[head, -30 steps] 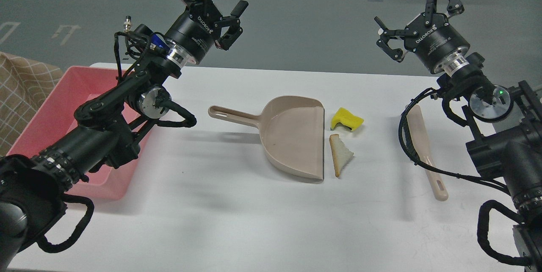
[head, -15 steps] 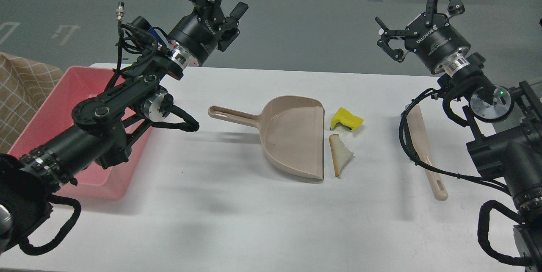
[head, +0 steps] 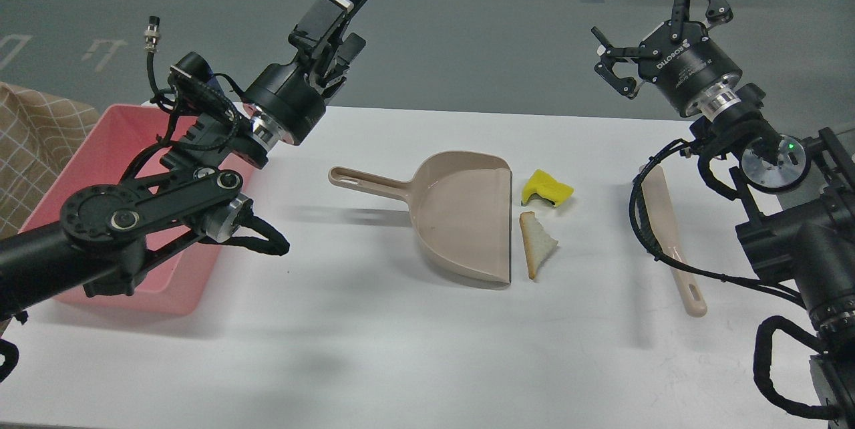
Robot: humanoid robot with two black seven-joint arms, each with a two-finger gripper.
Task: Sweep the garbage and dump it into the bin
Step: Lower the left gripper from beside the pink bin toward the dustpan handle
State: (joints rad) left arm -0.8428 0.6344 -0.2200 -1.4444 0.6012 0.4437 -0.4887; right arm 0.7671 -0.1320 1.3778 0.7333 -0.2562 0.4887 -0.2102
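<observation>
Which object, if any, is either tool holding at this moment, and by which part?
Nothing is held. The right tool is open in the air; the left tool is also raised and empty. The dustpan and brush lie untouched.

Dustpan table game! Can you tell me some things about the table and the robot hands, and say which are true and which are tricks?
1. The dustpan lies on the white table. True.
2. The bread slice is inside the dustpan. False: it lies on the table just outside the pan's open edge.
3. The right gripper holds the brush. False: it is open and empty; the brush lies on the table.
4. The pink bin sits at the table's left end. True.
5. The yellow scrap lies beside the bread. True.
</observation>
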